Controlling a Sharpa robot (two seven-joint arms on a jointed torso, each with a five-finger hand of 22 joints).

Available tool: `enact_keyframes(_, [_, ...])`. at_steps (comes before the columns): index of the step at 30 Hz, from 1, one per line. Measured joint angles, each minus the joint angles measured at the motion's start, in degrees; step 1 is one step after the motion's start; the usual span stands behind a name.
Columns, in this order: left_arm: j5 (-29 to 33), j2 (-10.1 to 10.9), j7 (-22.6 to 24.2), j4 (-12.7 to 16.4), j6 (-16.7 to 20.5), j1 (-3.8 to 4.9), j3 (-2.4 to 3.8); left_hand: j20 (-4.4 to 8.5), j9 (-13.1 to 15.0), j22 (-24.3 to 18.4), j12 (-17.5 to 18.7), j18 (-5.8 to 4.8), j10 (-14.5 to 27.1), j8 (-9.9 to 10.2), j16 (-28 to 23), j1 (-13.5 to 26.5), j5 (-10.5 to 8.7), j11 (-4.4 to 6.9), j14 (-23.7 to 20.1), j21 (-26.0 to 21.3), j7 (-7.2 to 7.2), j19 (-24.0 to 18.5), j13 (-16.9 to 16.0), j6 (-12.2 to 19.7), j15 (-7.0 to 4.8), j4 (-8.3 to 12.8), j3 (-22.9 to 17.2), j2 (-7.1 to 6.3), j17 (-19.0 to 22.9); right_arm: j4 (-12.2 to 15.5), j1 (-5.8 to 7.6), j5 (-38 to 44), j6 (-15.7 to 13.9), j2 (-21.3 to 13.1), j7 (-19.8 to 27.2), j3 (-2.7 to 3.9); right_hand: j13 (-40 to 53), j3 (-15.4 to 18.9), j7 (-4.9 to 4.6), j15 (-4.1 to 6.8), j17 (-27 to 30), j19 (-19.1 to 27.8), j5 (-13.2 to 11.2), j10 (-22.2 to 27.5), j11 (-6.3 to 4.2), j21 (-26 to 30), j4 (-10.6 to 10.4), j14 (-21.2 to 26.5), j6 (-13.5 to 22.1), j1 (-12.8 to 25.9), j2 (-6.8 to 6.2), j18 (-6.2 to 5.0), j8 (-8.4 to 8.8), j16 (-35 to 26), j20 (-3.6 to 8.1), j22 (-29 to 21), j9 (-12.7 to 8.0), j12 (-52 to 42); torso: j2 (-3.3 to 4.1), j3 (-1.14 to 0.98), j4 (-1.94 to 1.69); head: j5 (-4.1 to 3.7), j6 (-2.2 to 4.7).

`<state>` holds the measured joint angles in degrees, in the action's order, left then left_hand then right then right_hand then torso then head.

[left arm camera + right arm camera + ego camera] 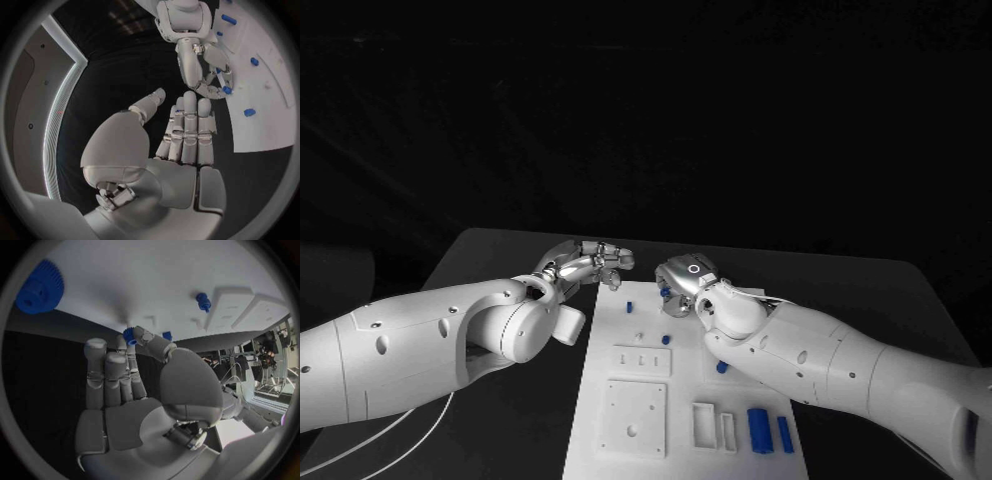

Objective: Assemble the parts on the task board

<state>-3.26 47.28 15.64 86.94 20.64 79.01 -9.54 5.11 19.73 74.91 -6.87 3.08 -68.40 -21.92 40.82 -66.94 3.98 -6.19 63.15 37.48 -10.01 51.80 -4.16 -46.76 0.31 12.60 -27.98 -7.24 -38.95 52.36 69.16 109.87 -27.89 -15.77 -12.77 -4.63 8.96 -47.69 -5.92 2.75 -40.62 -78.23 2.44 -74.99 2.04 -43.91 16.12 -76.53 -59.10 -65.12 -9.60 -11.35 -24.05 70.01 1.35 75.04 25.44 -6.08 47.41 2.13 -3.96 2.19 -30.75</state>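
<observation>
Assembly looks barely begun: your right hand (209,80) pinches a small blue part (226,90) over the task board's (629,440) far end, left hand (187,125) empty, fingers straight together, blue pieces (759,430) still loose.

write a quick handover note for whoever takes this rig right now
Left hand: open, holds nothing, over the table beside the task board's far end.
Right hand: fingers pinch a small blue part over the board's far end.
Blue gear at the board's edge; blue block near right.
Done: cannot tell.
Left: seat the pinched part, then the others.
</observation>
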Motion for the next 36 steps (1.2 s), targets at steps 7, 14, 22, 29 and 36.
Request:
enact_keyframes(7, [0.0, 0.06, -0.04, -0.01, 0.01, 0.15, 0.01, -0.01, 0.0, 0.0, 0.0, 0.0, 0.01, 0.0, 0.0, 0.0, 0.0, 0.01, 0.0, 0.23, 0.0, 0.0, 0.0, 0.0, 0.0, 0.0, 0.0, 0.0, 0.0, -0.38, 0.0, -0.26, 0.03, 0.28, 0.04, 0.01, 0.04, -0.39, 0.01, 0.02, 0.07, 0.06, -0.01, 0.0, 0.0, 0.0, -0.07, -0.02, 0.02, -0.07, -0.06, 0.0, 0.1, 0.0, 0.06, 0.0, 0.04, 0.19, 0.06, 0.02, 0.02, 0.16, -0.13])
enact_keyframes(14, [0.0, 0.13, -0.07, 0.17, 0.01, 0.36, 0.01, -0.01, 0.0, 0.04, 0.0, 0.0, 0.01, 0.0, 0.0, 0.0, 0.0, 0.01, 0.0, 0.22, 0.0, 0.01, 0.0, 0.0, 0.0, 0.15, -0.15, 0.0, -0.01, -0.86, -0.02, -0.37, 0.18, 0.52, 0.13, -0.01, 0.07, -0.42, -0.04, 0.15, 0.14, 0.22, 0.23, 0.0, 0.0, 0.0, -0.04, 0.1, 0.11, -0.08, -0.06, 0.01, 0.15, 0.0, 0.22, 0.0, 0.08, 0.34, 0.1, 0.06, 0.03, 0.29, -0.19])
enact_keyframes(22, [-0.01, 0.19, -0.1, 0.24, 0.01, 0.56, 0.01, -0.02, 0.05, 0.04, 0.22, 0.0, 0.02, 0.0, 0.0, 0.0, 0.0, 0.03, 0.0, 0.23, 0.0, 0.01, 0.0, 0.0, 0.0, 0.15, -0.15, 0.0, 0.05, -1.41, -0.01, -0.73, 0.32, 0.84, 0.45, -0.01, 0.08, -0.72, -0.05, 0.08, 0.3, 0.22, 0.23, 0.0, 0.0, 0.0, -0.09, 0.27, 0.13, -0.08, -0.06, 0.01, 0.2, 0.0, 0.22, 0.0, 0.09, 0.42, 0.13, 0.07, 0.1, 0.42, -0.34])
enact_keyframes(29, [-0.05, -0.11, -0.11, -0.2, 0.02, 0.61, 0.01, -0.02, 0.05, 0.03, 0.22, 0.0, 0.09, 0.0, 0.0, 0.0, 0.0, 0.1, 0.0, 0.22, 0.0, 0.01, 0.0, 0.0, 0.0, 0.15, -0.15, 0.0, 0.05, -1.89, -0.01, -2.1, 0.3, 1.01, 1.17, -0.01, 0.09, -1.45, -0.68, -0.22, 0.75, 0.22, 0.23, 0.04, 0.04, 0.0, -0.52, 0.63, 1.2, -0.24, -0.49, 0.01, 1.23, 0.0, 0.22, 0.0, 0.08, 1.45, 0.13, 0.1, 0.16, 0.54, -0.39])
enact_keyframes(36, [-0.05, -0.51, -0.15, -0.86, 0.02, 0.61, -0.05, -0.03, 0.05, 0.03, 0.22, 0.0, 0.13, 0.23, 0.0, 0.35, 0.0, 0.06, -0.13, 0.22, 0.0, 0.01, 0.0, 0.0, 0.13, 0.15, -0.15, 0.15, 0.05, -1.7, -0.09, -4.44, -0.3, 0.62, 1.8, -0.06, -2.63, 0.51, -3.88, -2.29, 1.27, 0.09, 0.69, 9.41, 4.43, 0.0, -2.4, 1.81, 8.29, 1.48, -5.31, 0.8, 5.22, 0.28, 0.1, -0.01, -1.69, 2.61, 0.13, 0.1, 0.32, 0.63, -0.25])
